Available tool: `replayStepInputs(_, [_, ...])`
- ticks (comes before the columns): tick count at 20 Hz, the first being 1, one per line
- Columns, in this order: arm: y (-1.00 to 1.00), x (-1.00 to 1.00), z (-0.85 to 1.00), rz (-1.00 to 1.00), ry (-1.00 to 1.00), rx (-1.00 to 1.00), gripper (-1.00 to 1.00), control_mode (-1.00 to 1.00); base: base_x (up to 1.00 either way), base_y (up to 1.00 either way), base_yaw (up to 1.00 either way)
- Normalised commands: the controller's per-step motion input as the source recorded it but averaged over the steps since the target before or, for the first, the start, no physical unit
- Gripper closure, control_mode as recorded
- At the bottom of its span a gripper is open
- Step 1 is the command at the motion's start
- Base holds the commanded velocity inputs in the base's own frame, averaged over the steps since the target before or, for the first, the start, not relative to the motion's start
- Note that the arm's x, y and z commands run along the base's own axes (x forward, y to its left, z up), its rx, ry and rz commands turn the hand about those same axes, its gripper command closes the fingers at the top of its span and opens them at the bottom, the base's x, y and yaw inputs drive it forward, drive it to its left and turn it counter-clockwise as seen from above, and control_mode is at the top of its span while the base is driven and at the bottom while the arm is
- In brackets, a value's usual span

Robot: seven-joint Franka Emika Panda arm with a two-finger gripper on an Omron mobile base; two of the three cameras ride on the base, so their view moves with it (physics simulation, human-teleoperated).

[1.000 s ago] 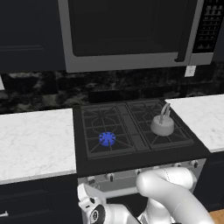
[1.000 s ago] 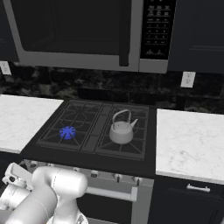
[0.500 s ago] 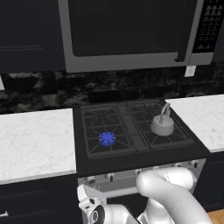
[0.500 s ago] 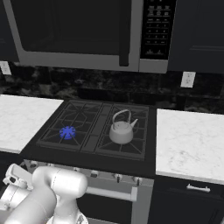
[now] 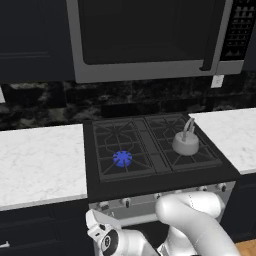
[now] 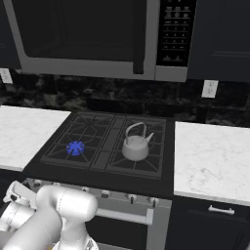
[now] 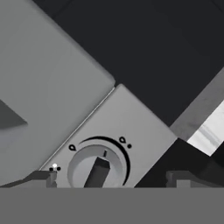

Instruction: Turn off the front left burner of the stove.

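I can read no words or numbers; small flame-shaped marks and dots ring the knob (image 7: pixel 98 168) on the stove (image 5: pixel 150 145) panel, and the microwave (image 6: pixel 177 39) keypad is too blurred.

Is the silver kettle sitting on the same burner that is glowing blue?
No: the silver kettle rests on the front right grate of the black four-burner gas stove, while the blue glow is at the small round front left burner.

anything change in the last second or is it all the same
Only the hand shifted slightly. The front left burner still glows blue, the kettle sits on the front right grate as before, and the arm holds nearly the same low pose in front of the stove. In the hand view the gripper stays open, straddling a knob on the silver panel without touching it.
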Motion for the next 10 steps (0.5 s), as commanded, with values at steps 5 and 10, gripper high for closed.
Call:
replayStepInputs(5, [-0.25, 0.25, -0.17, 0.06, -0.01, 0.00, -1.00, -1.00, 0.00, 0.00, 0.00])
replayStepInputs(10, [-0.41, 0.04, 0.00, 0.08, -0.02, 0.03, -1.00, -1.00, 0.00, 0.00, 0.00])
